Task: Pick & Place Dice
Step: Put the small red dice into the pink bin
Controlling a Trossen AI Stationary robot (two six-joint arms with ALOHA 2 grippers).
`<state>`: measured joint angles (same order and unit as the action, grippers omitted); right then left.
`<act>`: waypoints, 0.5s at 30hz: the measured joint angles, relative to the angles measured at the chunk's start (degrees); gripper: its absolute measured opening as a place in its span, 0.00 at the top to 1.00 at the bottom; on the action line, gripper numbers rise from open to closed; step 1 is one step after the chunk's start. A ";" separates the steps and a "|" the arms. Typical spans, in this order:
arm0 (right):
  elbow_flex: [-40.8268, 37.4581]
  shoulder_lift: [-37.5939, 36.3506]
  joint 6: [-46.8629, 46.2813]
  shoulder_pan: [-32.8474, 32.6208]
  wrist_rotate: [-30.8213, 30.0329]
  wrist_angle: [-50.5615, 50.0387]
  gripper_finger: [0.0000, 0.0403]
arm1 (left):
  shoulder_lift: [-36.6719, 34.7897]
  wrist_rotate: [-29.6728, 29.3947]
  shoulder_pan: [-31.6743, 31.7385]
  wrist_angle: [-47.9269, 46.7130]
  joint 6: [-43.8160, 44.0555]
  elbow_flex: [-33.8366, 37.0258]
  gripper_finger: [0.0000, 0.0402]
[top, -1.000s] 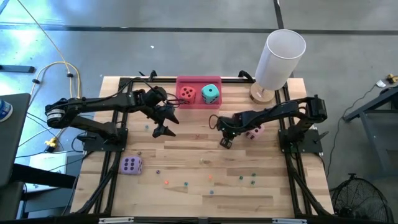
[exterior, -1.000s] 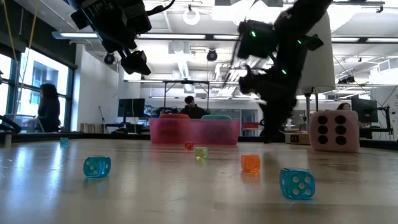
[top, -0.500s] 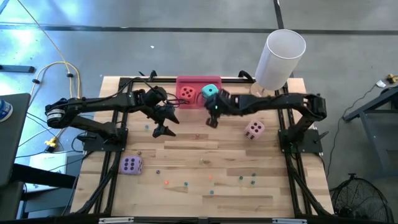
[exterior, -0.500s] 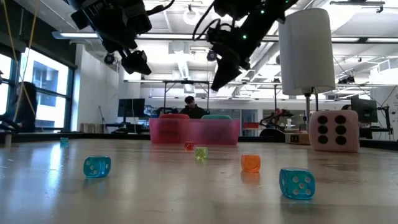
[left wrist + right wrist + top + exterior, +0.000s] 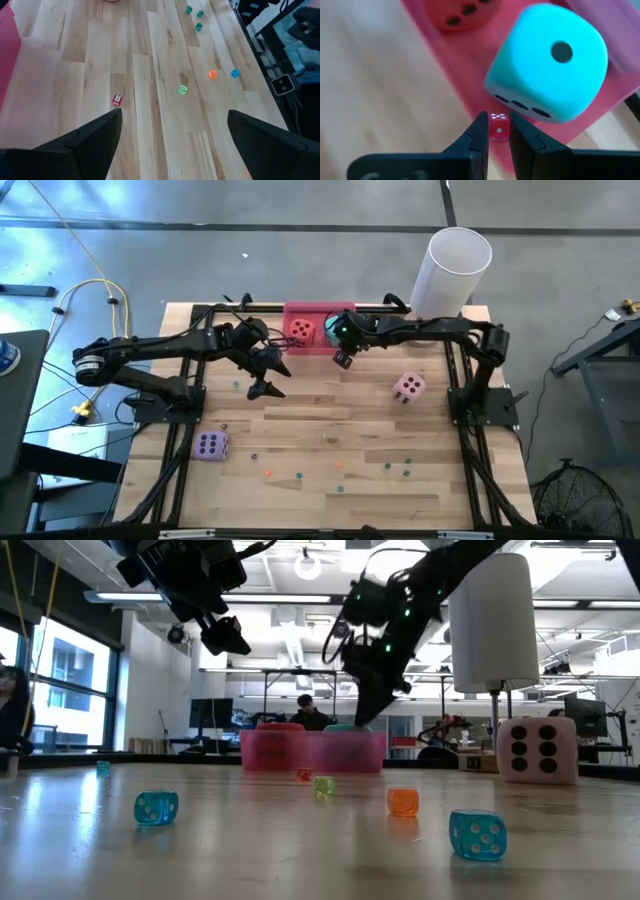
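Your right gripper (image 5: 497,131) is at the near edge of the pink tray (image 5: 318,346), its jaws clenched on a tiny red die (image 5: 498,125) that sits between the fingertips (image 5: 481,131). From its wrist camera the teal die (image 5: 548,61) fills the view just beyond the tips, lying inside the tray with one pip on the upper face, and the red die (image 5: 461,12) lies beside it in the same tray. From overhead you can see the right gripper (image 5: 343,357) reaching in from the right side, with the teal die (image 5: 333,328) mostly hidden under the arm and the red die (image 5: 300,330) to its left.

Your left gripper (image 5: 262,385) hangs above the surface (image 5: 330,420) to the left of the tray, jaws released and holding nothing; its wrist camera looks down on bare wood between the wide-set fingers (image 5: 90,137), with tiny red (image 5: 117,100), green (image 5: 182,89), orange (image 5: 212,74) and blue (image 5: 235,73) dice scattered there.

The pink die (image 5: 407,388) lies on the surface right of centre, well apart from the tray. The purple die (image 5: 211,445) lies near the left front. A white cylinder (image 5: 450,272) stands at the far right corner
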<state>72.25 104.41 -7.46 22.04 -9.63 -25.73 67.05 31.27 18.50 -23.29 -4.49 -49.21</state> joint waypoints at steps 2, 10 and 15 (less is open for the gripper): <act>0.00 1.13 0.00 0.12 -1.47 0.91 0.91 | 0.00 0.00 0.00 0.05 0.00 0.00 0.12; 0.02 1.06 -0.22 0.09 -3.11 1.02 0.84 | 0.00 -0.01 0.00 0.22 -0.02 0.00 0.12; 0.02 1.06 -0.14 -0.18 -5.60 1.19 0.69 | 0.00 0.00 0.00 0.21 -0.01 0.00 0.12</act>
<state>72.27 105.47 -7.60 21.85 -15.23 -24.55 67.05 31.27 18.50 -23.08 -4.50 -49.21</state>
